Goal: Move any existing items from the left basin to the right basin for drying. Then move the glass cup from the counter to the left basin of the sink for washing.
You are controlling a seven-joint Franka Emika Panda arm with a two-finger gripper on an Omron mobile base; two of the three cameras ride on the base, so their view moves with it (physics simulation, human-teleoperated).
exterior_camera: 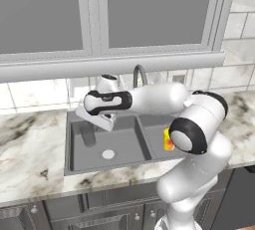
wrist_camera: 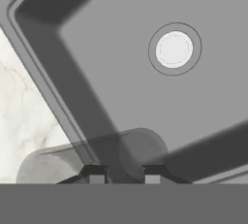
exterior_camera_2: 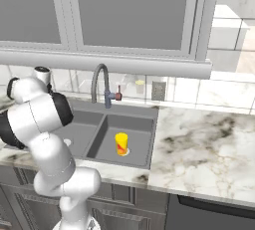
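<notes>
My gripper [exterior_camera: 89,126] is shut on the glass cup [exterior_camera: 88,136], a grey translucent tumbler, and holds it inside the left basin [exterior_camera: 127,144] near its back left corner. In the hand view the glass cup [wrist_camera: 121,152] lies between the two dark fingertips [wrist_camera: 97,174], over the left basin [wrist_camera: 111,72], and the pale drain disc [wrist_camera: 174,49] is further in. A yellow container with a red mark [exterior_camera_2: 121,143] stands in the right basin [exterior_camera_2: 139,127]. The same yellow container [exterior_camera: 168,139] is partly hidden behind my arm in the left base view.
The arched grey faucet [exterior_camera_2: 101,82] rises behind the sink divider. Marble counter [exterior_camera_2: 199,139] stretches to the right of the sink and also to its left [exterior_camera: 30,149]. Wall cabinets [exterior_camera: 99,10] hang above, over a tiled backsplash.
</notes>
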